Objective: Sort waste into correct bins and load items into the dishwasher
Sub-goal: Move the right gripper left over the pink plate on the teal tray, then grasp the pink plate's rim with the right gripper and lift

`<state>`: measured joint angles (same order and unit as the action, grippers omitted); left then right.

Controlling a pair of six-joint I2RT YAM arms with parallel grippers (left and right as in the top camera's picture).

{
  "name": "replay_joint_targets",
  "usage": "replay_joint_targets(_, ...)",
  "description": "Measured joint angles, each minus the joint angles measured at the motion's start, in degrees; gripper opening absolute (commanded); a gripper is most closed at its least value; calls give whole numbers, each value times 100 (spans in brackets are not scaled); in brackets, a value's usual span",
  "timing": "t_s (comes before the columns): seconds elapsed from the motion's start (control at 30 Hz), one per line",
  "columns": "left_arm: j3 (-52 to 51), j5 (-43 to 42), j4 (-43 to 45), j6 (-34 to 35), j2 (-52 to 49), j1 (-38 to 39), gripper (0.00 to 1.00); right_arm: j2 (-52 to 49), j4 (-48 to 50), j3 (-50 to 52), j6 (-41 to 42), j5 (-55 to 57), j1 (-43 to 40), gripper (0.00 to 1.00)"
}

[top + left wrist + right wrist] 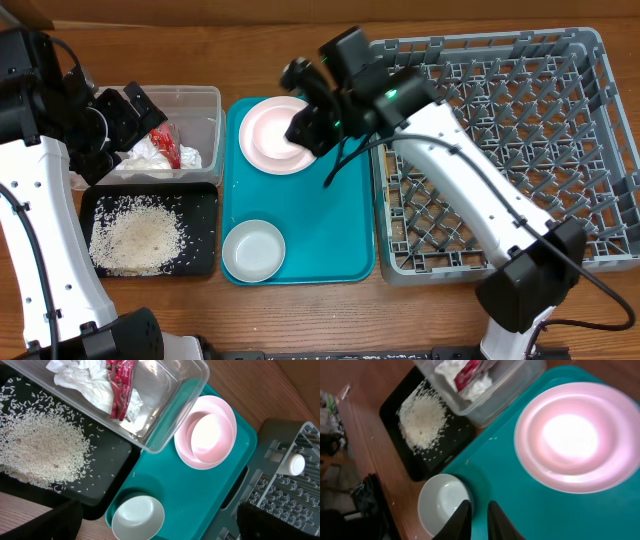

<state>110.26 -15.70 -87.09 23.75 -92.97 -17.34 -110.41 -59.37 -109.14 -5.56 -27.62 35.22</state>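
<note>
On the teal tray, a pale pink plate [268, 135] [600, 467] carries a whitish bowl [212, 437]. A second white bowl [253, 250] [440, 505] rests at the tray's near end. The clear tub [205, 105] holds the crumpled napkin [87, 385] and red wrapper [120, 382]. Rice [135, 235] lies in the black tray [200, 200]. A white cup [295, 464] is in the grey dish rack [500, 150]. My right gripper [305, 128] [478, 505] hovers over the tray beside the pink plate, jaws slightly parted, open on nothing. My left gripper [132, 110] [160, 522] hangs wide open over the tub, empty.
The teal tray [330, 220] lies between the bins and the dish rack. The right arm's white link [470, 190] crosses over the rack's left part. Bare wooden table [300, 310] shows along the front edge.
</note>
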Motion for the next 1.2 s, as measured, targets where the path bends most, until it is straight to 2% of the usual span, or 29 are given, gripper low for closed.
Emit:
replay_joint_targets(0.1, 0, 0, 2, 0, 0, 0, 100, 0, -52, 140, 166, 76, 363, 14)
replay_joint_targets(0.23, 0, 0, 2, 0, 0, 0, 100, 0, -94, 334, 407, 442, 813, 21)
replay_joint_targets(0.37, -2, 0, 2, 0, 0, 0, 100, 0, -46, 459, 496, 1008, 1019, 38)
replay_joint_targets(0.4, 0, 0, 2, 0, 0, 0, 100, 0, -11, 479, 538, 1071, 1019, 53)
replay_joint_targets(0.47, 0, 0, 2, 0, 0, 0, 100, 0, 138, 540, 560, 1187, 994, 72)
replay_joint_targets(0.53, 0, 0, 2, 0, 0, 0, 100, -2, 251, 586, 573, 1270, 970, 100)
replay_joint_targets(0.67, 0, 0, 2, 0, 0, 0, 100, -2, 365, 625, 553, 1351, 914, 100)
replay_joint_targets(0.7, 0, 0, 4, 0, 0, 0, 100, -2, 409, 627, 557, 1355, 907, 93)
replay_joint_targets(0.77, 0, 0, 2, 0, 0, 0, 100, -2, 507, 632, 562, 1386, 905, 49)
replay_joint_targets(0.8, 0, 0, 2, 0, 0, 0, 100, -2, 590, 636, 544, 1438, 905, 36)
replay_joint_targets(0.83, -2, 0, 2, 0, 0, 0, 100, -2, 704, 638, 542, 1506, 907, 32)
replay_joint_targets(1.0, 0, 0, 2, 0, 0, 0, 100, -13, 1252, 662, 568, 1716, 905, 28)
replay_joint_targets(1.2, 0, 0, 2, 0, 0, 0, 100, -310, 2127, 824, 557, 1805, 905, 33)
